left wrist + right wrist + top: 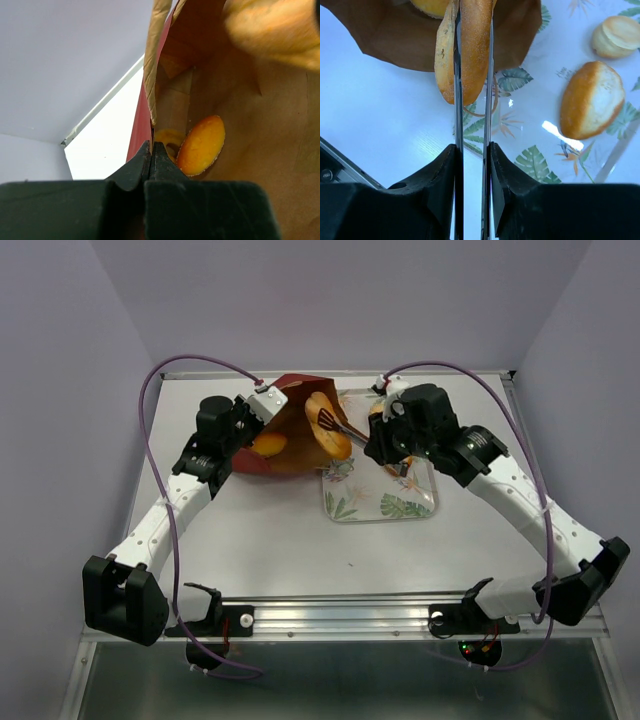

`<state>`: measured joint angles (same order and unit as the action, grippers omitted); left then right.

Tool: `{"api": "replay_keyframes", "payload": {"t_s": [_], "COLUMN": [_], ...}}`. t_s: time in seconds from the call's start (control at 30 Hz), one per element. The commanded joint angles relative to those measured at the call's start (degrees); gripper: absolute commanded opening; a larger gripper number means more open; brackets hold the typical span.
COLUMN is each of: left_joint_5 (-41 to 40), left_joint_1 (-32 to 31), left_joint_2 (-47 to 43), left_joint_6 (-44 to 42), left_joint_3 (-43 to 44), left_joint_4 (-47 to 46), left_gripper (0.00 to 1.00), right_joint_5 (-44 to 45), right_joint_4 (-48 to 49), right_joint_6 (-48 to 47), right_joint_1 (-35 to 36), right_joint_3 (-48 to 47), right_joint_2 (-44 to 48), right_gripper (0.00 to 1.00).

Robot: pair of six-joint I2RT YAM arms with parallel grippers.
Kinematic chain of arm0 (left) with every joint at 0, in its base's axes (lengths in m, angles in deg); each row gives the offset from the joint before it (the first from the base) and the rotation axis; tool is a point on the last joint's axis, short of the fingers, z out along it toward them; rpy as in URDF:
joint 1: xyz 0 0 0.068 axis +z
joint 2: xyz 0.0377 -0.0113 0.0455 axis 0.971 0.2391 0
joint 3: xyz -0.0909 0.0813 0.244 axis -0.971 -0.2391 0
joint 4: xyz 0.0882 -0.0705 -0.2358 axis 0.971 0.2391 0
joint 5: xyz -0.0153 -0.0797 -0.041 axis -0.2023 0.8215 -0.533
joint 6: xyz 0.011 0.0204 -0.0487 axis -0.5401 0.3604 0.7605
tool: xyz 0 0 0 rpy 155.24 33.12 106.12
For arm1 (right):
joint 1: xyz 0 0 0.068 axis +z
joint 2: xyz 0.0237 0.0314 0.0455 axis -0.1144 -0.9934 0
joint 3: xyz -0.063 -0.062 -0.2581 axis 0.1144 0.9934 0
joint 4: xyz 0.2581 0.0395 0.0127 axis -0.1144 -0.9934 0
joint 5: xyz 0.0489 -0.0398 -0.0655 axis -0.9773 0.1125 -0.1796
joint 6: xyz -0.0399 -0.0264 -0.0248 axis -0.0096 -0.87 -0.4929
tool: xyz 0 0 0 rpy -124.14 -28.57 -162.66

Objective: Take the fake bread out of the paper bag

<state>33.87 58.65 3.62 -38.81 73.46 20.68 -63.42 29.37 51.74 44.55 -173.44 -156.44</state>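
The dark red paper bag (290, 435) lies open toward the tray, its kraft inside showing in the left wrist view (260, 130). My left gripper (265, 400) is shut on the bag's rim (151, 147). Inside the bag lie an orange oval bread piece (201, 145) and a ring-shaped bagel (167, 137). My right gripper (375, 435) is shut on thin metal tongs (458, 100). The tongs pinch an oblong loaf (475, 45) at the bag's mouth (330, 435), above the tray's edge.
The leaf-patterned tray (380, 505) sits right of the bag. Two bread pieces lie on it: a half-orange wedge-like piece (592, 100) and a pale round bun (616, 35). Purple cables loop over both arms.
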Motion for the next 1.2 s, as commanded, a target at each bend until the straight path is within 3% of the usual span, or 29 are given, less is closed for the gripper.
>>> {"api": "replay_keyframes", "payload": {"t_s": [0.0, 0.3, 0.5, 0.73, 1.17], "left_joint_5": [-1.8, -2.1, -2.4, -2.2, -0.8], "left_joint_1": [0.1, 0.4, 1.4, 2.0, 2.0], "left_joint_2": [-1.2, -2.3, -4.7, -9.1, -9.2], "left_joint_6": [-1.8, -3.1, -4.3, -4.0, -3.9], "left_joint_3": [1.1, -0.3, -1.6, -3.8, -4.1], "left_joint_4": [-2.5, -2.1, -0.3, 0.9, 0.7], "left_gripper": [0.00, 0.00, 0.00, 0.00, 0.00], "right_joint_5": [8.4, 19.3, 26.5, 22.4, 20.0], "right_joint_4": [-0.5, -1.3, 4.7, 17.3, 26.1], "right_joint_6": [1.6, 6.1, 6.6, 4.9, 6.8], "right_joint_1": [0.5, 0.5, 0.5, -0.5, -3.4], "right_joint_3": [-0.4, 2.8, 7.1, 8.8, 13.9], "right_joint_2": [6.5, 12.7, 9.1, -1.5, -11.5], "right_gripper": [0.01, 0.01, 0.01, 0.01, 0.01]}}
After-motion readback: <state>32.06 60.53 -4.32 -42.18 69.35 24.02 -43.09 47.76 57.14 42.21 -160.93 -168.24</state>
